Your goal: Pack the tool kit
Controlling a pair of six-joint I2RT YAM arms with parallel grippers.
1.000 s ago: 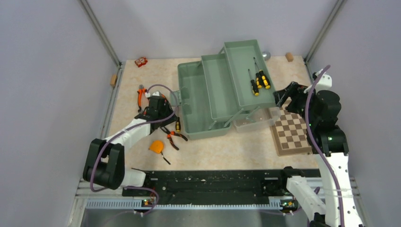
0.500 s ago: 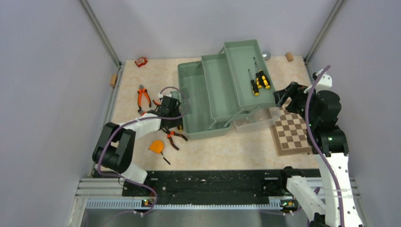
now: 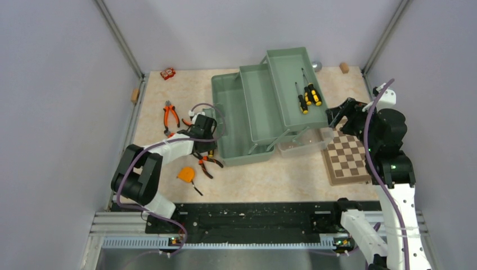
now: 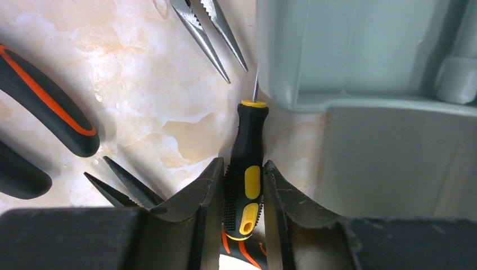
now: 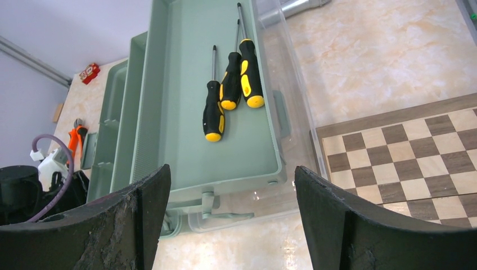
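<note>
From above, the left arm has shifted a little towards the toolbox since a second ago: it then reached over the table's left side, and now the left gripper [image 3: 207,145] sits by the toolbox's [image 3: 230,126] near left corner. That move has uncovered more of the orange-handled pliers [image 3: 170,115]. A second pair of pliers [image 3: 207,164] and the small orange tape measure [image 3: 186,174] lie on the marbled beige table [image 3: 270,174], where they were. The sage-green plastic box stands open with its trays stepped out; three black-yellow screwdrivers [image 3: 308,97] rest in the top tray. The right gripper [image 3: 337,115] has not shifted and hangs over the brown-and-cream chessboard's [image 3: 349,160] far corner.

Seen from the left wrist, the left gripper [image 4: 243,169] pinches a loose screwdriver [image 4: 247,140]. Its dark wedge fingers [image 4: 205,191] press either side of the ribbed black handle with yellow inlays. This tool lies on the table, its thin shaft pointing at the box's smooth moulded wall [image 4: 360,50]. Serrated steel plier tips [image 4: 211,34] and a rounded black-orange handle [image 4: 48,104] lie nearby.

At the right wrist, the right gripper [image 5: 232,174] is spread wide with nothing between its scuffed black fingers. Beyond lie the tray [image 5: 174,112] with its screwdrivers [image 5: 230,84], the clear lid [image 5: 292,112] and the chequered board [image 5: 405,157].
</note>
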